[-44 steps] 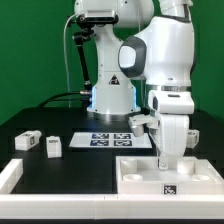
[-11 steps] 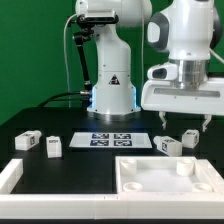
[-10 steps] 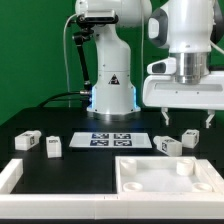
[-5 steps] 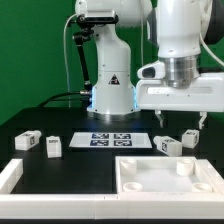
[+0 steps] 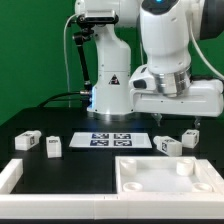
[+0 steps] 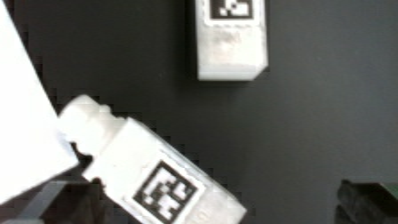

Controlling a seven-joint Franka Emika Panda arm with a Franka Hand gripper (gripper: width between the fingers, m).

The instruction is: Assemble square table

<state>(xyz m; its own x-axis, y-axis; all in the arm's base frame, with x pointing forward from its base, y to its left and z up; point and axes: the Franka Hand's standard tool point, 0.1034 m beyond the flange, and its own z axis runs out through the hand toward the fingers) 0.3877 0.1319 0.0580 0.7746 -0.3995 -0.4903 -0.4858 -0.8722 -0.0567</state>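
Observation:
The square tabletop (image 5: pixel 150 178) lies recessed side up at the front, on the exterior view's right. Two white legs (image 5: pixel 168 145) (image 5: pixel 189 137) lie just behind it. Two more legs (image 5: pixel 27 140) (image 5: pixel 52 146) lie on the exterior view's left. My gripper (image 5: pixel 176 120) hangs open and empty above the two right-hand legs. In the wrist view the gripper (image 6: pixel 205 205) is open with its dark fingertips (image 6: pixel 370 200) wide apart. One tagged leg (image 6: pixel 151 170) lies slanted close to one finger. Another leg (image 6: pixel 231 40) lies farther off. The marker board's edge (image 6: pixel 15 110) shows at the side.
The marker board (image 5: pixel 112 139) lies flat in front of the robot base (image 5: pixel 110 98). A long white bar (image 5: pixel 10 176) edges the workspace at the front on the exterior view's left.
Over 4 seconds the gripper rose from the tabletop. In the last second the arm turned and shifted toward the exterior view's left, staying open above the right-hand legs.

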